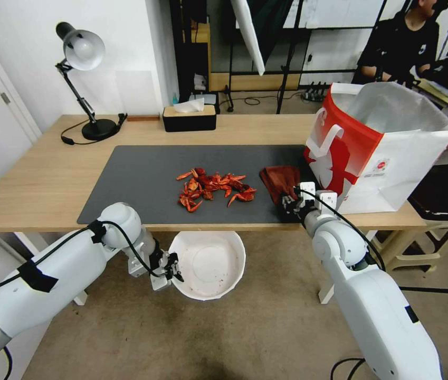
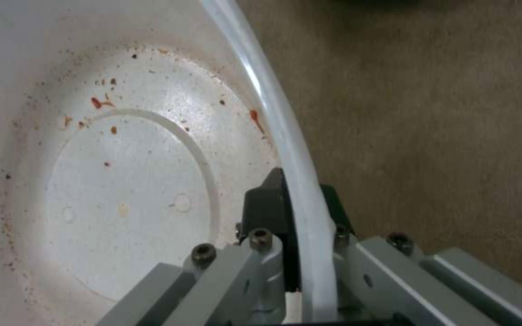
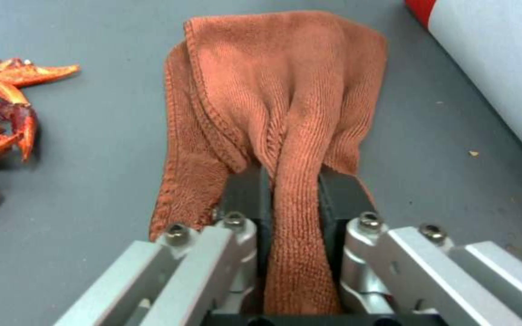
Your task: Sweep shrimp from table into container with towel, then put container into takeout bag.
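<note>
Light wood runs the length of the table (image 1: 39,179), with a dark grey mat (image 1: 139,179) laid across its middle and brownish carpet below.

At the mat's near edge, the right gripper (image 1: 291,203) sits low over the surface, its black pads pinched tight on a bunched fold of the rust-brown towel (image 3: 279,104). The cloth spreads out ahead of the fingers and lies on the mat. Just to the gripper's outer side stands the takeout bag (image 1: 387,158), red and white, open at the top with its foil lining showing; its near wall comes close to the towel. On the gripper's inner side, a little apart across bare mat, the shrimp (image 1: 213,189) lie in a loose red-orange scatter.

Below the table's front edge, the left gripper (image 1: 173,270) holds the container (image 1: 210,264) out over the carpet, jaws clamped across its rim, one pad inside the wall and one outside. The white bowl hangs under the shrimp's stretch of table edge, its floor flecked with small red crumbs.

Beyond, at the far edge, stand a desk lamp (image 1: 82,53) and a black tissue box (image 1: 189,117).
</note>
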Controlling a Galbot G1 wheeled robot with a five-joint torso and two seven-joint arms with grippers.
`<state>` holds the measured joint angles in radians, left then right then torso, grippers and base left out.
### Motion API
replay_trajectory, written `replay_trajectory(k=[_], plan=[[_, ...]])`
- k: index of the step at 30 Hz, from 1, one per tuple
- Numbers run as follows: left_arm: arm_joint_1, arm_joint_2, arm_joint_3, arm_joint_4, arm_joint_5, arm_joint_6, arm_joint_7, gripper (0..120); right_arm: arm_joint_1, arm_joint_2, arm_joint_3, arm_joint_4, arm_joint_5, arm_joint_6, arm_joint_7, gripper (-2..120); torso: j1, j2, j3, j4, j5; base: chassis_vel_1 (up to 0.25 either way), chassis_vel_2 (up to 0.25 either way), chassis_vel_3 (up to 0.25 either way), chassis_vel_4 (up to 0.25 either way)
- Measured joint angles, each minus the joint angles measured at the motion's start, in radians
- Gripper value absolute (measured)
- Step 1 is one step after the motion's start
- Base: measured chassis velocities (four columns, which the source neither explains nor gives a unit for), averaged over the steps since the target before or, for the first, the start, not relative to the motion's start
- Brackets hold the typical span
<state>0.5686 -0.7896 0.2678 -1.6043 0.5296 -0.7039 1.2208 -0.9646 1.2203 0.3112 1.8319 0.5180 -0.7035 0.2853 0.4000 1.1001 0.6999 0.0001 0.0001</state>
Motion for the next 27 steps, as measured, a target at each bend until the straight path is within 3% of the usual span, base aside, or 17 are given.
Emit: replay_trajectory(k=[3,12,14,17,20,27], plan=[[0.001,-0.003,0.0,0.0,0.002,-0.001,-0.001,0,-0.002,-0.008,0.016,-0.003,0.001,0.1,-0.046,7,0.0,0.0,0.0,-0.0004,0.0002,0.0,0.0,0.0,0.0],[0.001,-0.012,0.001,0.009,0.009,-0.007,-0.008,0,0.048,-0.033,0.026,-0.029,-0.019,0.237,-0.148,7,0.0,0.0,0.0,-0.0002,-0.0001,0.0,0.0,0.0,0.0],[0.001,-0.014,0.002,0.01,0.012,-0.008,-0.011,0,0.08,-0.045,0.015,-0.072,-0.038,0.293,-0.208,7,0.0,0.0,0.0,-0.0002,-0.0001,0.0,0.0,0.0,0.0],[0.001,-0.018,0.003,0.013,0.014,-0.008,-0.011,0,0.115,-0.054,-0.003,-0.133,-0.097,0.369,-0.277,7,0.0,0.0,0.0,-0.0001,-0.0002,0.0,0.0,0.0,0.0],[-0.001,-0.021,0.005,0.014,0.014,-0.008,-0.01,0,0.165,-0.064,-0.028,-0.228,-0.246,0.459,-0.392,7,0.0,0.0,0.0,-0.0001,0.0,0.0,0.0,0.0,0.0],[-0.008,-0.036,0.023,0.023,0.011,-0.01,-0.013,0,0.209,-0.079,-0.057,-0.297,-0.357,0.472,-0.515,7,0.0,0.0,0.0,0.0,-0.0002,0.0,0.0,0.0,0.0]])
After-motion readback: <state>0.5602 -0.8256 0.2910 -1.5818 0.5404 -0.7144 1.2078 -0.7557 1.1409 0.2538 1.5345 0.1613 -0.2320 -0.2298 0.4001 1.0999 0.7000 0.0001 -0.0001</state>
